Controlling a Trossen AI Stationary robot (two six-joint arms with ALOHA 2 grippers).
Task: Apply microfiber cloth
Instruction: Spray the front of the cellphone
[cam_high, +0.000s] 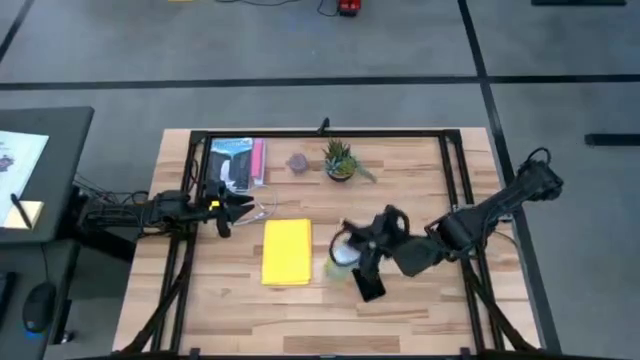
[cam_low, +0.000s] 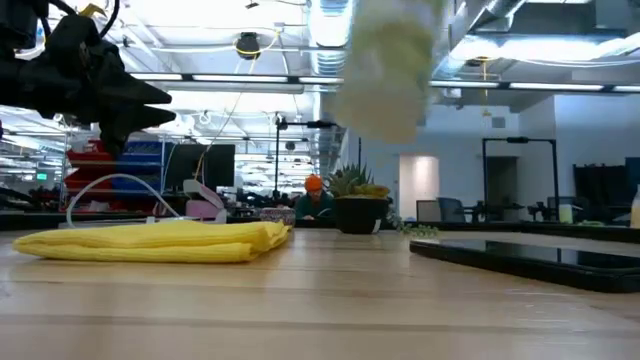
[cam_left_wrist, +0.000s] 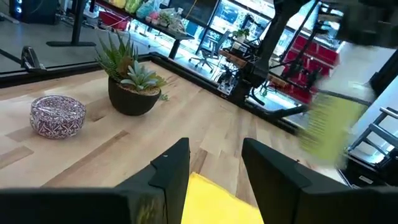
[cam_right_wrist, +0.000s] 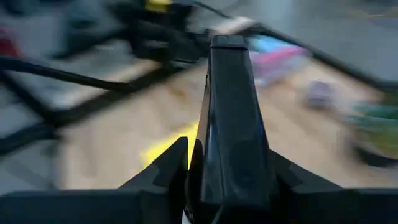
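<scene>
One microfiber cloth (cam_high: 287, 251) lies flat at centre of the surface (cam_high: 420, 310). Right pincer (cam_high: 367, 268), centre-right, clenched on one bottle. Left pincer (cam_high: 243, 207), centre-left, released, empty. One potted plant (cam_high: 340, 160), upper centre.

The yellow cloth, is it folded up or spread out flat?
Folded. The yellow cloth lies on the table as a thick stack of layers in the low view.
</scene>
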